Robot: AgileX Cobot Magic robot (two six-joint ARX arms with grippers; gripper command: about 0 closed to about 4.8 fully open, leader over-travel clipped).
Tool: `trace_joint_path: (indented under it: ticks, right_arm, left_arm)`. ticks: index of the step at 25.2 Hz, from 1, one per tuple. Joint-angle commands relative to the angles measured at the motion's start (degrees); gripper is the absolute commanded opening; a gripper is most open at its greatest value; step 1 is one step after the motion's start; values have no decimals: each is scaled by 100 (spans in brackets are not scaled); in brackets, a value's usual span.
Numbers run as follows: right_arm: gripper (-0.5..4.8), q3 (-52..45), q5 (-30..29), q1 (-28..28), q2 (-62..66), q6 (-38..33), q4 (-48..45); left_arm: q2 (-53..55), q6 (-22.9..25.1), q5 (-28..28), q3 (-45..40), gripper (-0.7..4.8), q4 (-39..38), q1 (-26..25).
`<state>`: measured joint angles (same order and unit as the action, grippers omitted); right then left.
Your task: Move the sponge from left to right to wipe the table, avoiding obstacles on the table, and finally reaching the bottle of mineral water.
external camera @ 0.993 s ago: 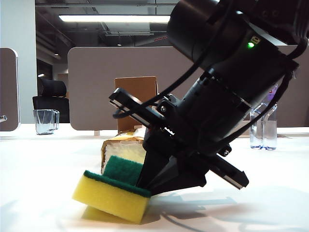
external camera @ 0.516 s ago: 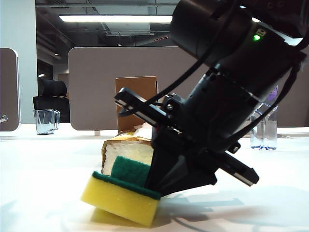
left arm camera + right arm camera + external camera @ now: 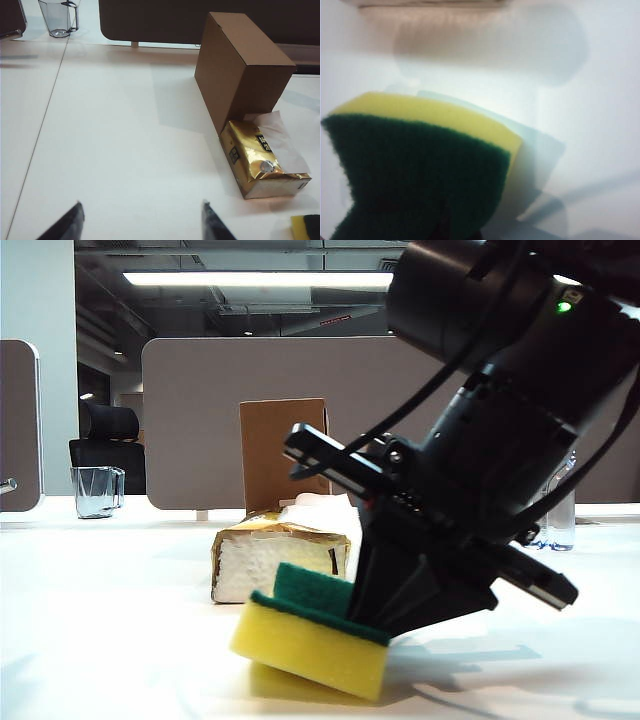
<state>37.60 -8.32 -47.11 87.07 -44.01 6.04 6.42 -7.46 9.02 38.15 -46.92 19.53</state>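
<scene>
sponge (image 3: 312,636) | right gripper (image 3: 385,615) jaws clamp it, tilted | left gripper (image 3: 142,225) jaws apart, empty

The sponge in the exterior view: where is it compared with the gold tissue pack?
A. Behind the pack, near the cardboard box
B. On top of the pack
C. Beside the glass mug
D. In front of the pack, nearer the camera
D: the sponge, held by the right gripper, sits lower and nearer than the tissue pack.
</scene>
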Motion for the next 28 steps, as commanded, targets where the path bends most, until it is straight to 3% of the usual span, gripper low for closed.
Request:
trace_joint_path:
  ticks: [1,28]
  right_arm:
    - [-9,-92,444,114,0,131,796]
    - [-9,-243,584,1104,-649,981,1633]
  left_arm:
    - [-4,15,-24,37,301,74,0]
    - [-4,-4,0,39,300,76,0]
